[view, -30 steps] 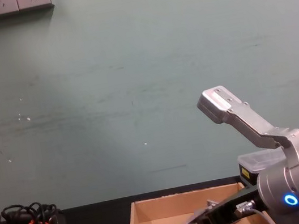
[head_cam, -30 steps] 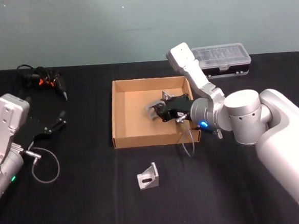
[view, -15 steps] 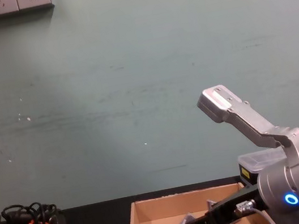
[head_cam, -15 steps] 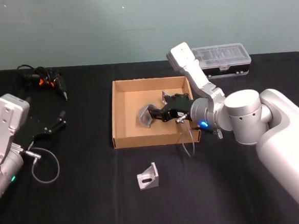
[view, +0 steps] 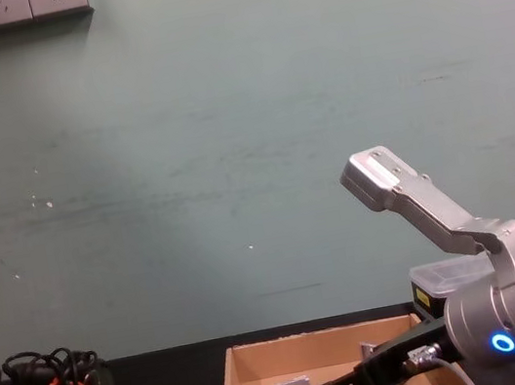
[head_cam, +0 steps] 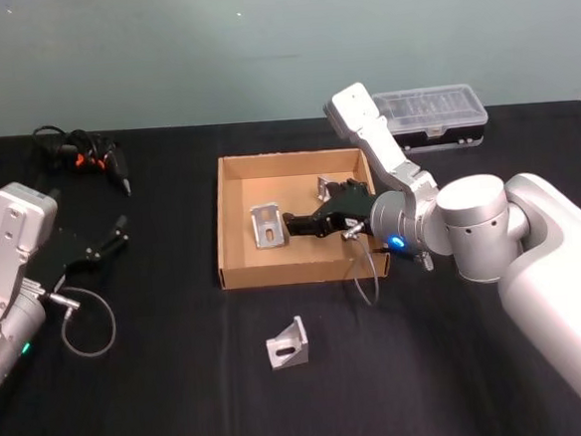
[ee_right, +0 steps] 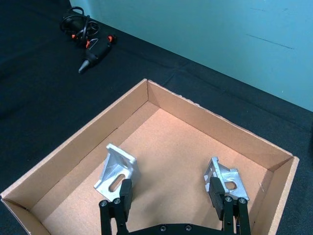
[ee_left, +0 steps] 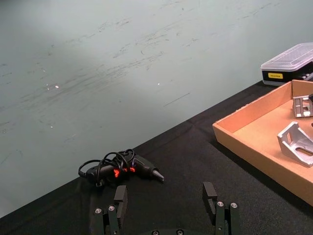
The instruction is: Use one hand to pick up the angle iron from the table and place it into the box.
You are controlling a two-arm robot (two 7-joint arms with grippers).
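Observation:
The tan cardboard box (head_cam: 233,222) sits mid-table. Two silver angle irons lie inside it: one (head_cam: 268,226) near the left part of the floor, just past my right gripper's fingertips, and one (head_cam: 326,189) farther back. A third angle iron (head_cam: 288,344) rests on the black table (head_cam: 183,385) in front of the box. My right gripper (head_cam: 293,225) hovers over the box floor, open and empty. Its wrist view shows both irons (ee_right: 116,169) (ee_right: 222,177) just beyond the spread fingers (ee_right: 125,193). My left gripper (ee_left: 165,196) is parked at the left, open.
A black plastic case with a clear lid (head_cam: 433,118) lies behind the box on the right. A tangle of black cable with a small tool (head_cam: 82,158) sits at the back left. A loose cable loop (head_cam: 89,327) hangs by the left arm.
The right gripper held an angle iron over the box floor, then opened. The iron now stands free in the box beyond the fingertips. The left arm has not moved.

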